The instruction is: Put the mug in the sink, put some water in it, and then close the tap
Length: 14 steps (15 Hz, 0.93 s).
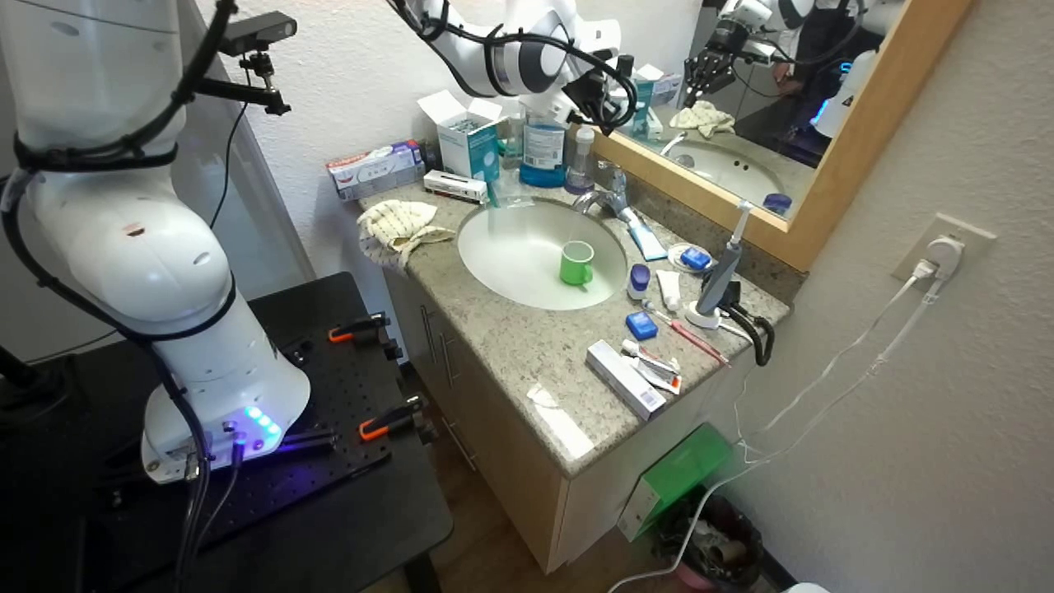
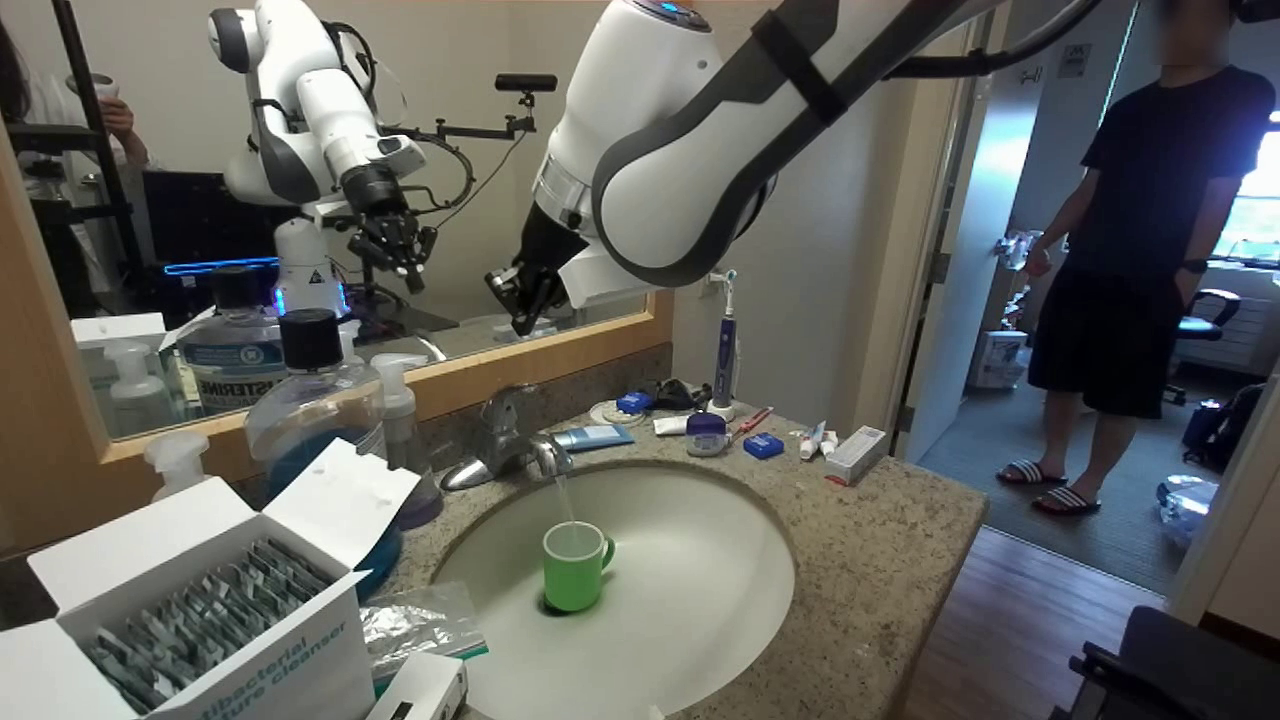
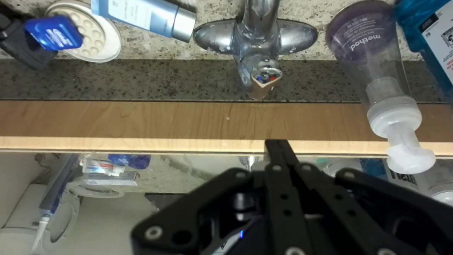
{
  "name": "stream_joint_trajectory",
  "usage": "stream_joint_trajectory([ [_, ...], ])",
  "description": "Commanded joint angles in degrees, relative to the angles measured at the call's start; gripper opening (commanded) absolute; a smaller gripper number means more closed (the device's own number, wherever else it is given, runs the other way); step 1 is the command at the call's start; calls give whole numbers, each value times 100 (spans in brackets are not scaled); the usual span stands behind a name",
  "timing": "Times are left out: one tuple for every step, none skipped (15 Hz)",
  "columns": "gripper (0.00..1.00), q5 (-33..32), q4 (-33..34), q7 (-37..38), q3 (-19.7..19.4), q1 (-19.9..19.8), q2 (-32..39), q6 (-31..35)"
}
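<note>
Nearest in an exterior view, you have an open white box (image 2: 290, 650) packed with sachets (image 2: 215, 615), with a small white carton (image 2: 425, 688) and a clear plastic bag (image 2: 418, 625) just beside it at the edge of the sink (image 2: 690, 600). Behind the box stand a mouthwash bottle (image 2: 320, 400) with blue liquid in it and a pump bottle (image 2: 402, 430). Inside the sink stands the green mug (image 2: 572, 582), upright, its handle turned toward the end of the bench (image 2: 875, 560) that carries the electric toothbrush (image 2: 725, 355). In the same exterior view the mug sits below the tap (image 2: 507, 445), and you can see a thin stream of water (image 2: 566, 498) falling from the tap into its mouth; how full it is, you cannot tell. Just beyond the tap lies a blue tube (image 2: 592, 437). Higher up, your end effector (image 3: 277, 142) is closed, its fingers meeting each other; it hangs above the tap, apart from it, and in the wrist view it shows in front of the wood-framed mirror (image 3: 198, 177). Farther along your bench come a purple-lidded container (image 2: 706, 434), a small blue box (image 2: 763, 446), a red toothbrush (image 2: 752, 421), a long carton (image 2: 857, 457) and the electric toothbrush, upright on its stand. Past the open door (image 2: 970, 220), someone in dark clothes (image 2: 1150, 240) stands on the carpet (image 2: 940, 480).
</note>
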Motion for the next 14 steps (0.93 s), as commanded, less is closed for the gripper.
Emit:
stream_joint_trajectory([
  [0, -146, -255, 176, -197, 167, -190, 184],
  [0, -143, -267, 173, -222, 182, -190, 197],
  [0, -137, -282, 170, -240, 192, -192, 215],
  [0, -131, -298, 164, -254, 202, -198, 227],
  [0, -132, -310, 165, -282, 225, -200, 238],
  [0, -132, -318, 166, -307, 245, -200, 249],
  [0, -123, -322, 156, -314, 251, -199, 252],
  [0, -114, -327, 148, -322, 259, -201, 254],
  [0, -114, -332, 147, -336, 274, -205, 257],
  [0, -123, -339, 154, -358, 293, -210, 265],
  [0, -121, -342, 153, -369, 303, -214, 268],
  [0, -122, -345, 152, -379, 313, -218, 269],
  [0, -129, -344, 155, -389, 323, -217, 270],
  [0, -131, -346, 153, -396, 330, -219, 269],
])
